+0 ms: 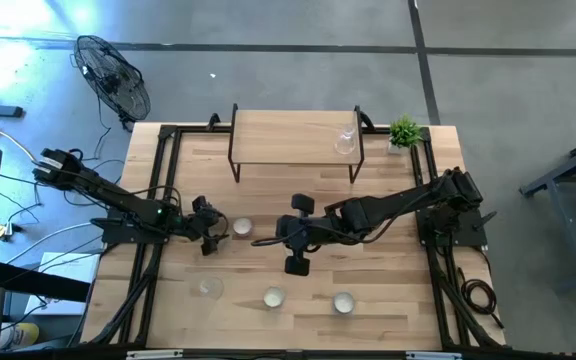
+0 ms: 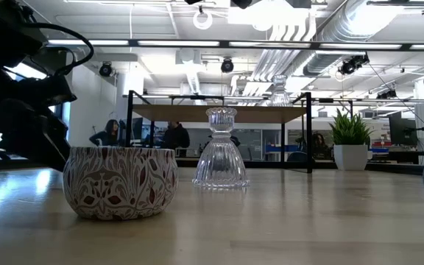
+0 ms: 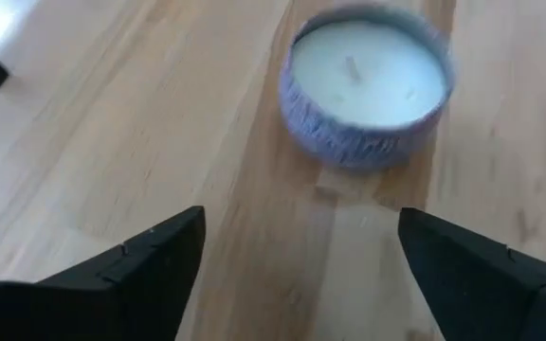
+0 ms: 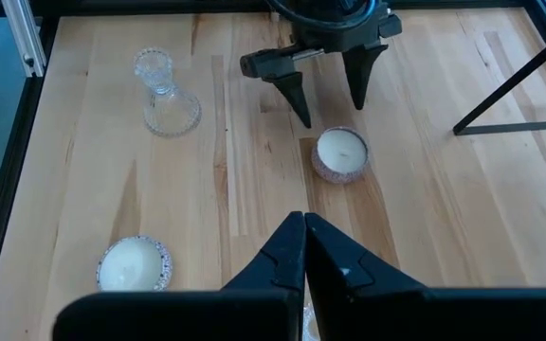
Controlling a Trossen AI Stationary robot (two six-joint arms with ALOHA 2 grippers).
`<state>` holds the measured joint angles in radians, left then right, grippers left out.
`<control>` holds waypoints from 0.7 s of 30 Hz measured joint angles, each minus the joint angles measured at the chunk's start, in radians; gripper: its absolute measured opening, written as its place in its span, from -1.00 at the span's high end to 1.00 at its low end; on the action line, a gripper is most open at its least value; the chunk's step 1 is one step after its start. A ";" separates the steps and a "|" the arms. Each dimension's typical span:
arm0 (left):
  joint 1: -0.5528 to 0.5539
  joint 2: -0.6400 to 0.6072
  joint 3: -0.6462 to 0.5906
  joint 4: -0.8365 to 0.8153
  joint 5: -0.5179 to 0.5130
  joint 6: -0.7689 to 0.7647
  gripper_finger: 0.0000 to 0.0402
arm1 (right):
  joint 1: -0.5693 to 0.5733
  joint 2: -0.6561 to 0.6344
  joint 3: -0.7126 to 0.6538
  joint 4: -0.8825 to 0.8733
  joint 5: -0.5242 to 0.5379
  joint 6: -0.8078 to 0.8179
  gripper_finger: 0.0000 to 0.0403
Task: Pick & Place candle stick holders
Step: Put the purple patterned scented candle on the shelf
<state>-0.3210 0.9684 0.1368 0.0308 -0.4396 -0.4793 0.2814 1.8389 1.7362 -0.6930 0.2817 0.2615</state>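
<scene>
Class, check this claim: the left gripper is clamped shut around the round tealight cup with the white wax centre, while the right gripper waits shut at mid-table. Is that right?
Not quite. The left gripper stands open, and the round tealight cup with the white wax centre sits free on the wooden table just beyond its fingertips, as the right wrist view shows. The right gripper is indeed shut at mid-table.

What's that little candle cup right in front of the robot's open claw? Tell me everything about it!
The candle cup is short and round, with a patterned outer wall and flat white wax filling it, a small wick at the middle. It looks unlit. It stands upright on the bare wood table, mid-table, on nothing else. The left gripper is open just beside it, one finger on each side of its line, not touching it. Nothing else touches it.
</scene>
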 joint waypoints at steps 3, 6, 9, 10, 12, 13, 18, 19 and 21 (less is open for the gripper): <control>0.000 -0.001 0.001 0.052 0.025 0.000 -0.73 | 0.000 0.000 0.000 -0.005 0.000 0.000 0.99; 0.000 -0.008 0.001 0.091 0.040 0.002 -0.74 | 0.001 0.000 0.000 -0.007 -0.001 0.000 0.99; 0.000 -0.021 0.001 0.086 0.038 0.012 -0.74 | 0.001 0.000 0.000 -0.007 -0.003 0.000 0.99; 0.000 -0.025 0.001 0.087 0.037 0.017 -0.74 | 0.002 0.000 0.000 -0.009 -0.003 0.000 1.00; 0.000 -0.033 0.001 0.090 0.036 0.027 -0.74 | 0.003 0.000 0.000 -0.015 -0.003 0.000 0.99; 0.000 -0.036 0.001 0.094 0.032 0.029 -0.74 | 0.003 0.000 0.000 -0.019 -0.003 0.001 0.99; 0.000 -0.044 0.017 0.107 -0.004 0.064 -0.74 | 0.009 0.000 0.000 -0.026 0.000 0.006 0.99; 0.000 -0.044 0.026 0.108 -0.009 0.082 -0.74 | 0.010 0.000 0.000 -0.026 0.000 0.006 0.99; 0.000 -0.044 0.049 0.108 -0.021 0.124 -0.74 | 0.010 0.000 0.000 -0.026 0.000 0.004 1.00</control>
<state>-0.3210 0.9245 0.1857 0.1386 -0.4603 -0.3549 0.2913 1.8389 1.7363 -0.7189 0.2817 0.2653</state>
